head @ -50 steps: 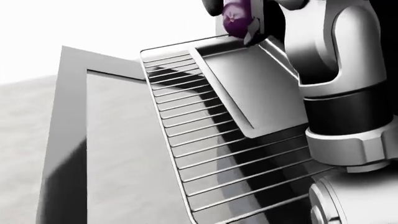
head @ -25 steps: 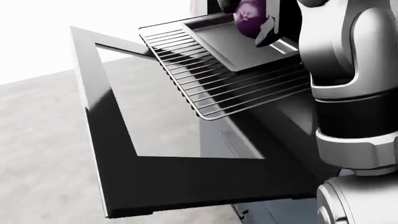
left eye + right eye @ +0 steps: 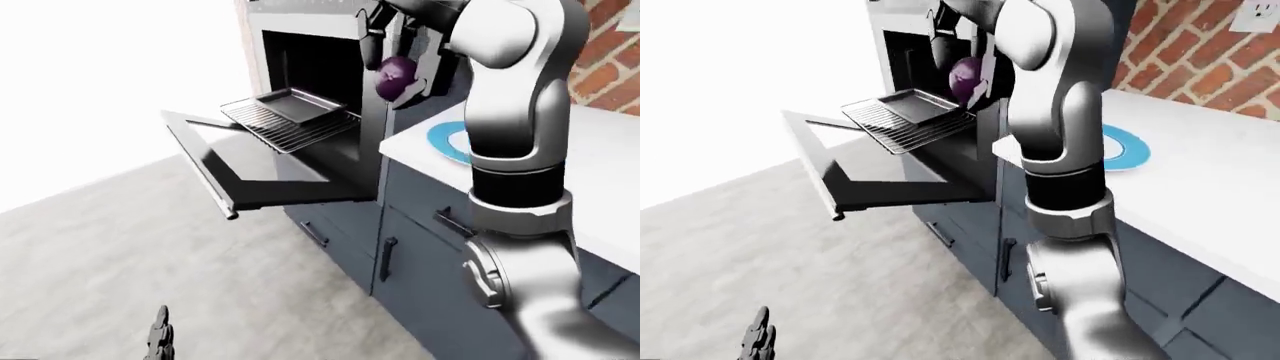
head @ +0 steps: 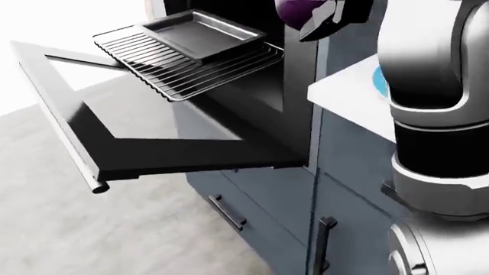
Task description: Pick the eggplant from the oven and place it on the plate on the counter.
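Purple eggplant (image 3: 396, 76) is pinched between the right hand (image 3: 405, 64) fingers, clear of the oven tray (image 3: 296, 105); carrying is underway, with the plate (image 3: 1124, 148) lying to the fingers' right, where lowering is next needed

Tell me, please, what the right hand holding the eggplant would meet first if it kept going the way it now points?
Probably the oven: the right hand, shut on the eggplant, still points toward it while moving away, though depth is unclear.

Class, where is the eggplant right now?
In the left-eye view, the eggplant is top centre, held in the right hand, above the counter edge beside the oven.
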Motion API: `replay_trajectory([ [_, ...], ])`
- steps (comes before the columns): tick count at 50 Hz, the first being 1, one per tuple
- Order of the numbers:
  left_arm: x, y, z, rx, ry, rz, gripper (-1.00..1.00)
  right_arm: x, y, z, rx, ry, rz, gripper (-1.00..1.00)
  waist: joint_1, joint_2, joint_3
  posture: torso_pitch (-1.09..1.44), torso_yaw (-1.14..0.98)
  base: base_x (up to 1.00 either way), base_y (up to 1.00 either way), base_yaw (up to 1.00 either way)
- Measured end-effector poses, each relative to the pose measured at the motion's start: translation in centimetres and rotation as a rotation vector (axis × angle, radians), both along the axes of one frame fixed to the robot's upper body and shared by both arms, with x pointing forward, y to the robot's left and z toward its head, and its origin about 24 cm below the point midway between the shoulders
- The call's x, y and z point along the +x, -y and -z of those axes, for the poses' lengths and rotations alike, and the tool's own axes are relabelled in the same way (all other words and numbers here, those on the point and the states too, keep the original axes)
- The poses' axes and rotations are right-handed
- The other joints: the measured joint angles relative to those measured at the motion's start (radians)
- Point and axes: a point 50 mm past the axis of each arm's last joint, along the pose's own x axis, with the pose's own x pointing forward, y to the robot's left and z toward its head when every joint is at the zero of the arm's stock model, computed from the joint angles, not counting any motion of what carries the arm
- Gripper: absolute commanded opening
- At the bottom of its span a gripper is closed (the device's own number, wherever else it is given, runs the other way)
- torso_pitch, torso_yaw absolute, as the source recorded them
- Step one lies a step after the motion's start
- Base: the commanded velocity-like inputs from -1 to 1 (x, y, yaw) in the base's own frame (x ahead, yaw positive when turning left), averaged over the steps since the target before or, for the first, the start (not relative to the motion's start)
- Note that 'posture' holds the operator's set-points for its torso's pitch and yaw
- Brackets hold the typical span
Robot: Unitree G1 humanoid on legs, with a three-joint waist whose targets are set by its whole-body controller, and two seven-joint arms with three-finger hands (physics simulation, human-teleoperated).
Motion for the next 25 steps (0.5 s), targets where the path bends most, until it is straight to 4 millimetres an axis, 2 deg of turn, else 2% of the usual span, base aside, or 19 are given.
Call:
replay_trajectory([
  [4,0.3,1.0,0.4,-0.018,-0.005,0.035,1.0,-0.2,1.5,-0.2,0.04,0.001,0.042,-0.97,-0.028,0.031,-0.001,-0.3,0.0,0.0,0.0,-1.0],
  [6,0.5,1.0,0.3,-0.016,-0.001,0.044,1.0,-0.3,1.5,-0.2,0.046,0.006,0.038,-0.97,-0.026,0.056,0.011,-0.3,0.0,0.0,0.0,-0.96],
  [10,0.8,0.5,-0.3,0.0,0.026,0.032,1.0,-0.9,1.6,-0.5,0.045,0.019,0.024,-0.97,-0.003,0.104,0.044,-0.3,0.0,0.0,0.0,-0.77],
  [11,0.9,0.4,-0.3,0.002,0.031,0.029,1.0,-0.9,1.7,-0.6,0.047,0.021,0.028,-0.98,0.008,0.118,0.047,-0.3,0.0,0.0,0.0,0.0],
  [13,1.0,0.3,-0.5,0.007,0.04,0.029,1.0,-0.8,1.9,-0.7,0.046,0.034,0.038,-0.97,0.036,0.145,0.032,-0.3,0.0,0.0,0.0,0.0],
  [16,0.4,-0.2,-0.4,0.01,0.026,0.001,1.0,-0.4,1.2,0.4,0.02,0.015,0.019,-0.98,0.036,0.109,0.018,-0.3,0.0,0.0,0.0,0.0],
  [20,-0.3,-0.1,0.2,-0.003,0.0,-0.014,1.0,-0.1,0.6,0.6,0.006,0.0,0.003,-1.0,0.044,0.058,-0.016,-0.3,0.0,0.0,0.0,0.0],
  [22,-0.5,0.3,0.7,-0.018,-0.017,-0.005,1.0,-0.1,0.6,0.7,0.008,0.001,0.0,-1.0,0.043,0.05,-0.028,-0.3,0.0,0.05,0.0,0.0],
  [23,-0.6,0.5,0.8,-0.022,-0.023,0.003,1.0,-0.1,0.7,0.8,0.008,0.0,0.001,-1.0,0.046,0.042,-0.023,-0.3,0.0,0.23,0.0,0.0],
  [25,-0.7,0.4,0.8,-0.018,-0.021,0.011,1.0,-0.2,0.7,0.6,0.01,0.0,0.001,-1.0,0.052,0.02,0.001,-0.3,0.0,0.35,-0.06,0.0],
])
